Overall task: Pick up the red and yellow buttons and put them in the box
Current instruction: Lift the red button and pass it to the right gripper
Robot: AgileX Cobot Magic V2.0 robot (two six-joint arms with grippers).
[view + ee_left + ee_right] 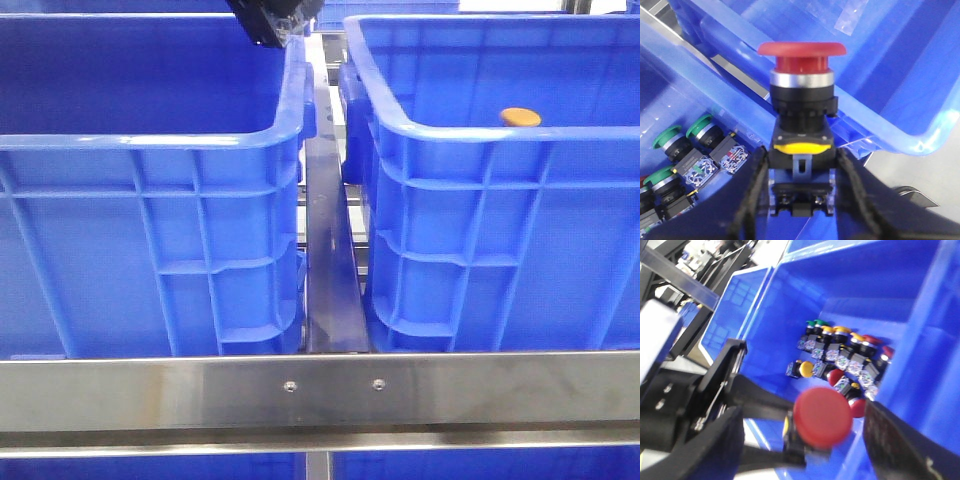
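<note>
Left hand grips red button; right hand grips red button.

The front view sits low behind a steel rail, facing two blue crates side-on. Each wrist view peers closely past its jaws at a red pushbutton above that rail's crates.

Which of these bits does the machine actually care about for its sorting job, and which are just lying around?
Job:
- left gripper holding a red push button
- right gripper holding a second red push button
- orange-yellow button
- left crate, right crate

Lying about:
- green buttons
- steel rail
</note>
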